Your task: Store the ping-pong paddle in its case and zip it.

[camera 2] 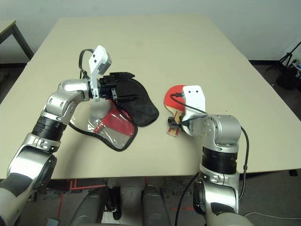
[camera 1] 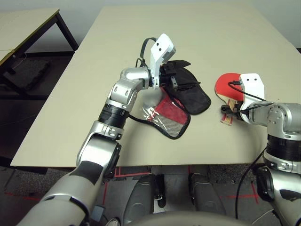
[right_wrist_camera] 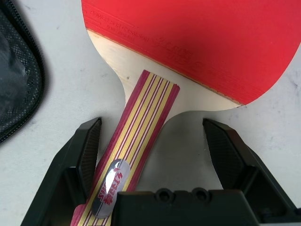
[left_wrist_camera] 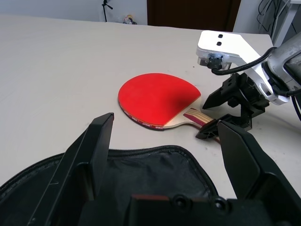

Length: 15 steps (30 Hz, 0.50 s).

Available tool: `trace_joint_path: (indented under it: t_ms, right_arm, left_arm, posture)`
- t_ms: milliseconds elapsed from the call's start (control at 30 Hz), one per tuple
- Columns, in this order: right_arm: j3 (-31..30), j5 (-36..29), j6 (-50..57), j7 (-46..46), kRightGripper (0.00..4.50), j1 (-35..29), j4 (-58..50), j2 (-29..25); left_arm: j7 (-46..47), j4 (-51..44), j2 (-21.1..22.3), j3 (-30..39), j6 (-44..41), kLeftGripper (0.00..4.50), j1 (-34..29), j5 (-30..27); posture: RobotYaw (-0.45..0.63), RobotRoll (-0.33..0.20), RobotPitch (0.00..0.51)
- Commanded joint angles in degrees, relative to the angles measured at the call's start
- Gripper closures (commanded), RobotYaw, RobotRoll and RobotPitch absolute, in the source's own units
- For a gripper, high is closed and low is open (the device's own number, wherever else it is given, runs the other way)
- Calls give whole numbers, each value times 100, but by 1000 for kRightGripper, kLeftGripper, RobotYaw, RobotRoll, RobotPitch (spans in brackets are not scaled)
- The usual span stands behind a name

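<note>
Right gripper [right_wrist_camera: 155, 155]: wide, straddling ping-pong paddle [left_wrist_camera: 157, 100] handle, nearer one finger; you centre, then close. Left gripper [left_wrist_camera: 164, 155]: wide above case [camera 1: 186, 96], at paddle's 9 o'clock.

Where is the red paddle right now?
The ping-pong paddle lies flat on the table, on the robot's right beside the open case, its handle between the right gripper's open fingers.
</note>
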<state>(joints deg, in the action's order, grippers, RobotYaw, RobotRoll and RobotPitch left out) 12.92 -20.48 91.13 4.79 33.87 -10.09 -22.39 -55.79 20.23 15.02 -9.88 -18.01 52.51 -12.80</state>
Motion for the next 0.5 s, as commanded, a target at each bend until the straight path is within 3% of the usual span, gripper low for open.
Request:
trace_joint_path:
  t_ms: [33,100,333,433,500]
  right_arm:
    - [-56,-1,137,131,191,-4,202,-15]
    - [-71,-3,137,161,598,7,228,-36]
    - [-92,117,137,250,2641,188,383,-46]
    - [4,252,137,292,3244,278,473,-83]
    - [88,354,137,302,3380,335,498,-79]
  left_arm:
    - [21,-88,38,-38,-54,0,-128,54]
    - [30,-108,42,-38,-66,0,-142,50]
    - [86,-17,58,-4,-41,0,-150,60]
    - [106,-24,65,-7,-35,0,-162,61]
    - [110,-36,69,-4,-39,0,-168,53]
  posture:
    - [-17,0,141]
    - [-16,0,142]
    - [-14,0,144]
    - [-13,0,145]
    - [-14,0,144]
